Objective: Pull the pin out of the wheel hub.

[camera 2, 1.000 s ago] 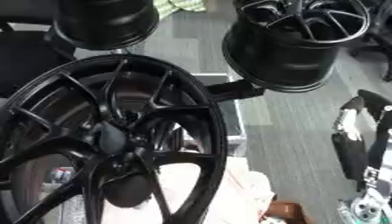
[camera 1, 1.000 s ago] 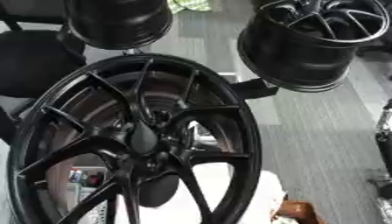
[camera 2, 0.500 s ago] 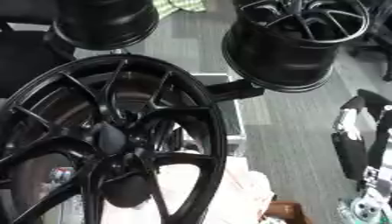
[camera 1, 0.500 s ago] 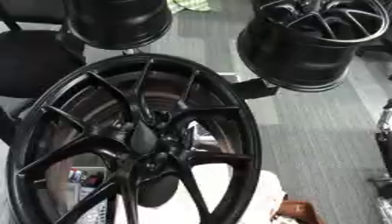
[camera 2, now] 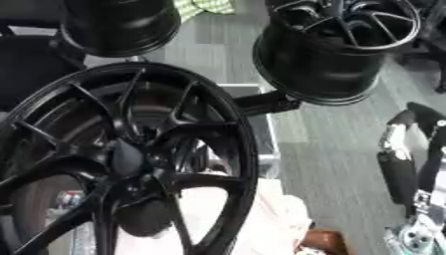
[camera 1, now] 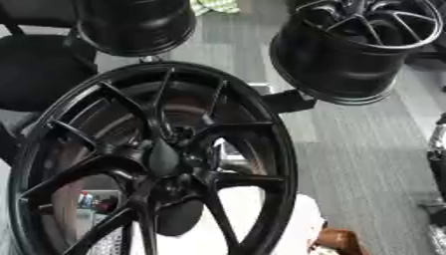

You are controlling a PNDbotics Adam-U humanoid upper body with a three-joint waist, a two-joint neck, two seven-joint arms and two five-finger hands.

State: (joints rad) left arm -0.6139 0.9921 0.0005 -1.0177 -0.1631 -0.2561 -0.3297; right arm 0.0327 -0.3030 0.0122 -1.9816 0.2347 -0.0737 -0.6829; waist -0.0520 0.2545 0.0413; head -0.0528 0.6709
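The large black multi-spoke alloy wheel point(camera 1: 148, 159) fills the lower left, its hub point(camera 1: 166, 159) well left of the right hand point(camera 2: 405, 164) (fingers unclear; no pin discernible).

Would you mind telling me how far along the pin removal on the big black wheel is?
Done: nothing visible yet. No robot hand touches the large black wheel, and I cannot make out the pin at its hub. In hand: only the robot's right arm shows, at the right edge, apart from the wheel. Left: reach the hub, grasp the pin, pull it out.
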